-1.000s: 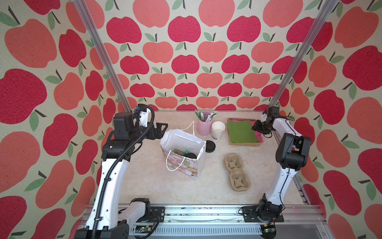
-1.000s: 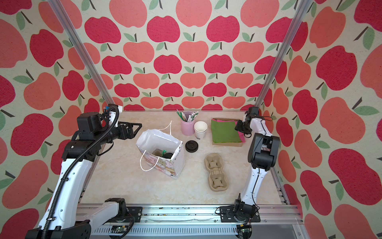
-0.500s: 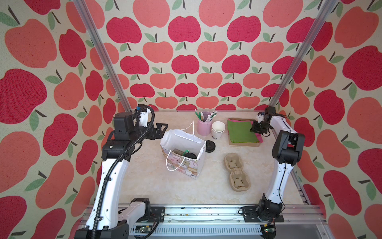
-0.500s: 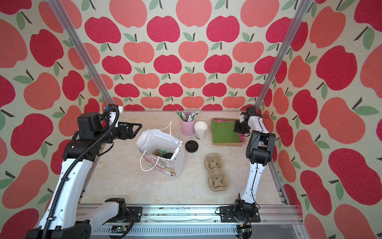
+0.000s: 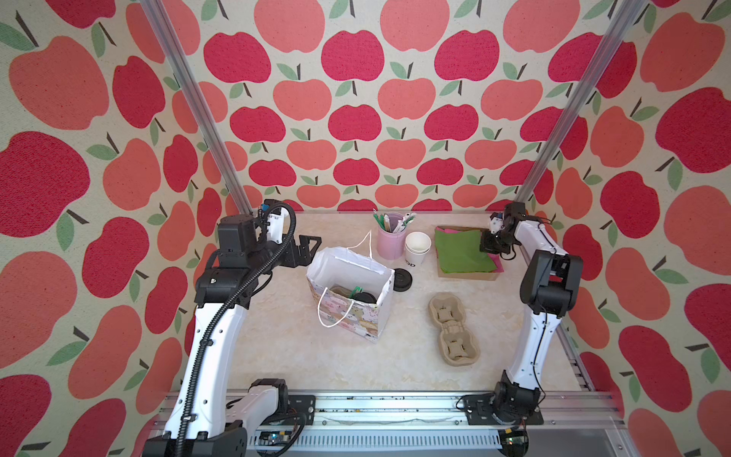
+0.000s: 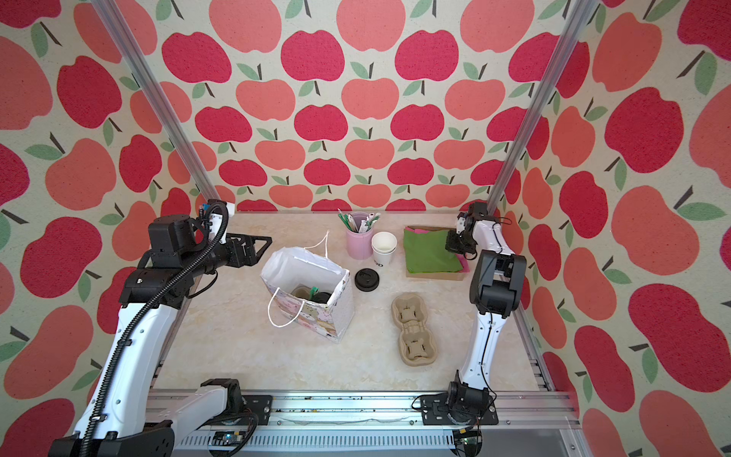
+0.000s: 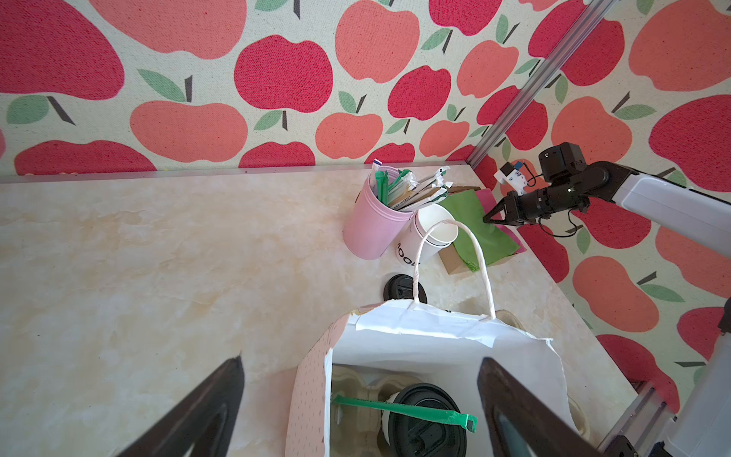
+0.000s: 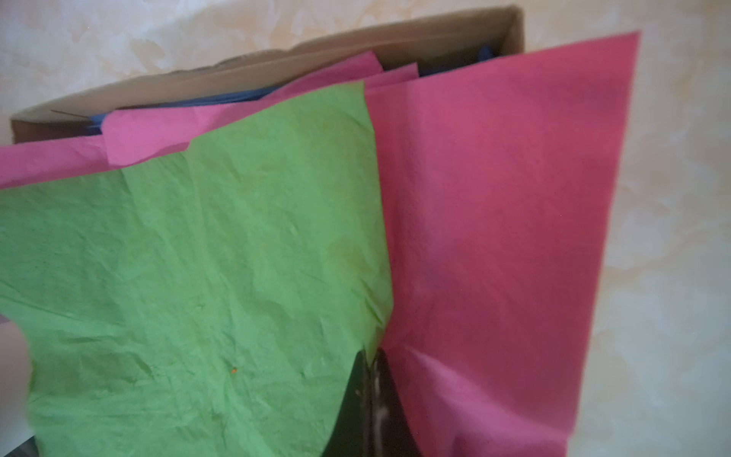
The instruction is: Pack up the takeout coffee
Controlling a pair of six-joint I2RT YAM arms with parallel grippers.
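The lidded coffee cup (image 7: 425, 421) already stands inside the gift bag (image 5: 348, 267) mid-table, 1 green stirrer (image 7: 403, 409) across it. The left gripper (image 7: 360, 362) gapes wide and empty near the bag's left side. Far right, the right gripper (image 8: 372, 368) pinches tissue paper (image 8: 197, 257), so padding probably remains.

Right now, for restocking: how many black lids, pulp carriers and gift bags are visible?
Black sip lids: 2 (loose; fitted on the takeout coffee)
Pulp cup carriers: 2 (outside; bagged)
Gift bags: 1
Total: 5
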